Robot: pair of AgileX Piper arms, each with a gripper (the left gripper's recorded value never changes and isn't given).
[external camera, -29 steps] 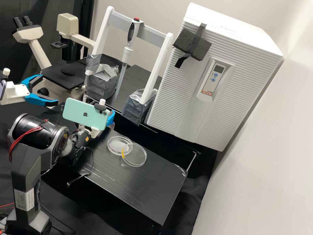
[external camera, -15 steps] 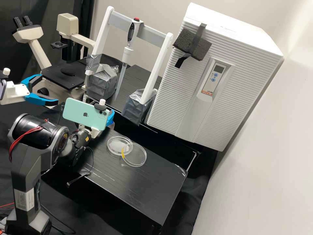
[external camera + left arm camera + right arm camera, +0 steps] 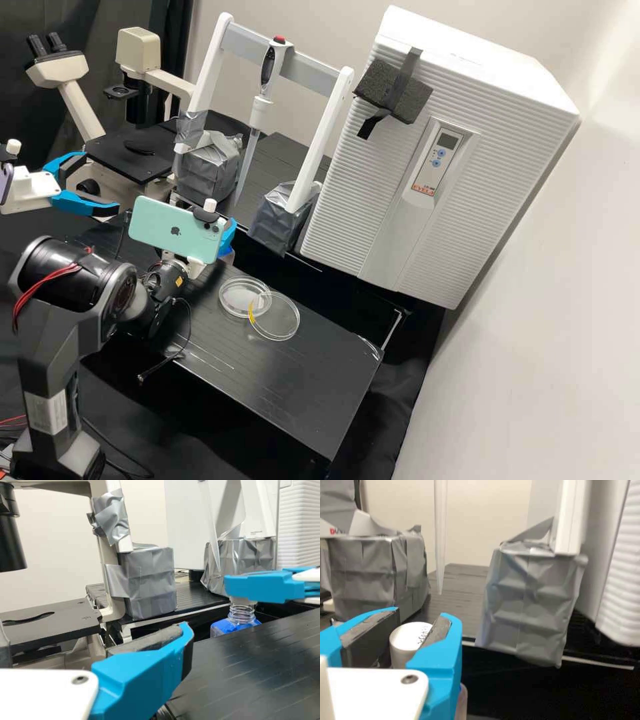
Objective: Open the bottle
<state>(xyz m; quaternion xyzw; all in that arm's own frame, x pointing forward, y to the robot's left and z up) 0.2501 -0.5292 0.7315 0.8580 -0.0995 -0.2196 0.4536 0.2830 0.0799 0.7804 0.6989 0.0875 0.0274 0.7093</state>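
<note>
A clear bottle [image 3: 235,626] holding blue liquid stands at the back edge of the black platform [image 3: 287,373]. Its bare threaded neck [image 3: 242,614] shows just under the right gripper's [image 3: 240,586] blue fingers. In the right wrist view that gripper [image 3: 410,627] is shut on the white cap [image 3: 409,636], with the bottle's shoulder [image 3: 463,700] below it. In the high view the right gripper [image 3: 227,239] sits behind its mint-green phone [image 3: 177,230], which hides the bottle. My left gripper [image 3: 100,185] hangs open at the far left beside the microscope, apart from the bottle; one of its fingers [image 3: 150,670] fills the near foreground.
Two clear petri dishes [image 3: 245,297] [image 3: 275,317] lie on the platform. Behind stand a pipette [image 3: 257,113] on a white rack with grey-taped feet [image 3: 207,163] [image 3: 280,213], a microscope [image 3: 100,133] and a large white ribbed machine [image 3: 433,153].
The right arm's wrist, with its phone and gripper, has risen slightly, and its elbow has shifted left. The left gripper has stayed put.
</note>
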